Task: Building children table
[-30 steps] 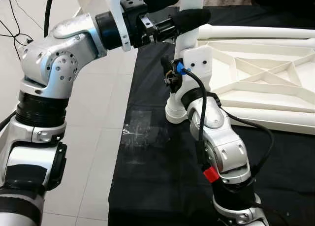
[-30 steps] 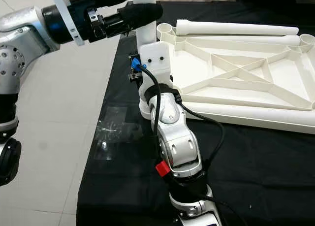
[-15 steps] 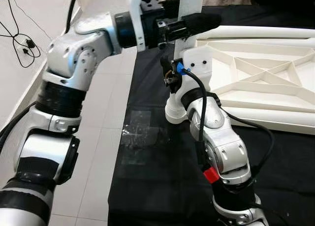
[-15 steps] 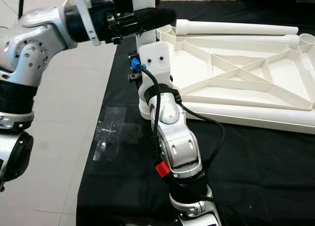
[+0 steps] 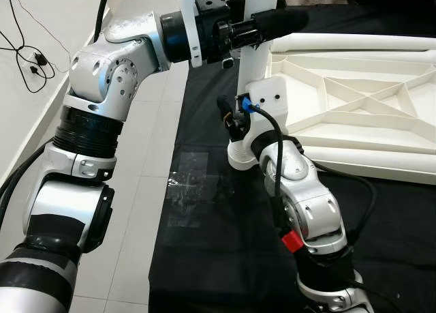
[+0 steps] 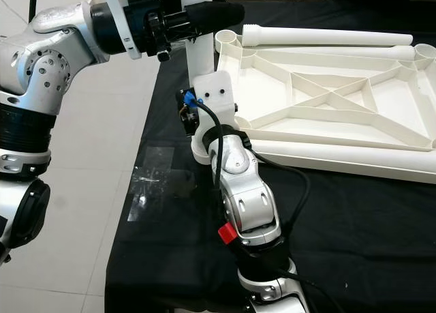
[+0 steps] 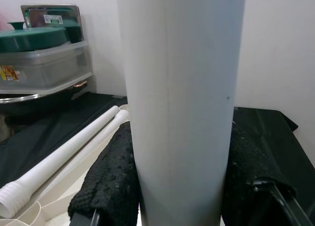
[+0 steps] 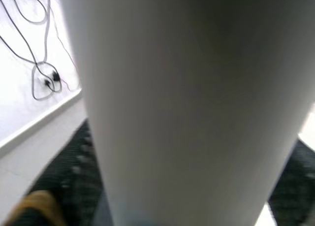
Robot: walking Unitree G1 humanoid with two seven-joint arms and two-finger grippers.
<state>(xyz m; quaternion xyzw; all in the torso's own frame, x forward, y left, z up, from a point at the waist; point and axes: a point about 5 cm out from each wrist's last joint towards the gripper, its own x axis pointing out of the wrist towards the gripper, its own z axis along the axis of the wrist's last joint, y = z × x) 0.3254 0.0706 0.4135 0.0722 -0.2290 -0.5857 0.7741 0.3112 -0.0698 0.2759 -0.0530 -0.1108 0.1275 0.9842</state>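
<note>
A white table leg (image 5: 253, 61) stands upright at the near-left corner of the upturned white tabletop (image 6: 327, 98), which lies underside up on a black cloth (image 6: 354, 231) with its ribbed bracing showing. The left gripper (image 5: 262, 20) is clenched on the leg high up, one black padded finger on each side of it, as the left wrist view confirms with the leg (image 7: 179, 108) sandwiched between the pads. The right gripper (image 5: 245, 118) is open around the same leg lower down, near its flared foot; its fingers are mostly hidden behind its own white wrist housing, but the right wrist view, with the leg between dark pads that stand off it, suggests it is not grasping. As for progress, this looks like the first leg being seated in its corner socket: two more legs (image 6: 327, 37) lie loose along the far edge of the tabletop, and the open round socket at the far-left corner (image 6: 228, 39) is not yet filled, so most of the assembly remains. Whether this leg is fully home cannot be judged, since the right arm covers the joint. The leg's top is cut off by the frame, and a clear plastic bag (image 5: 194, 183) lies crumpled at the cloth's left edge, contents unreadable.
</note>
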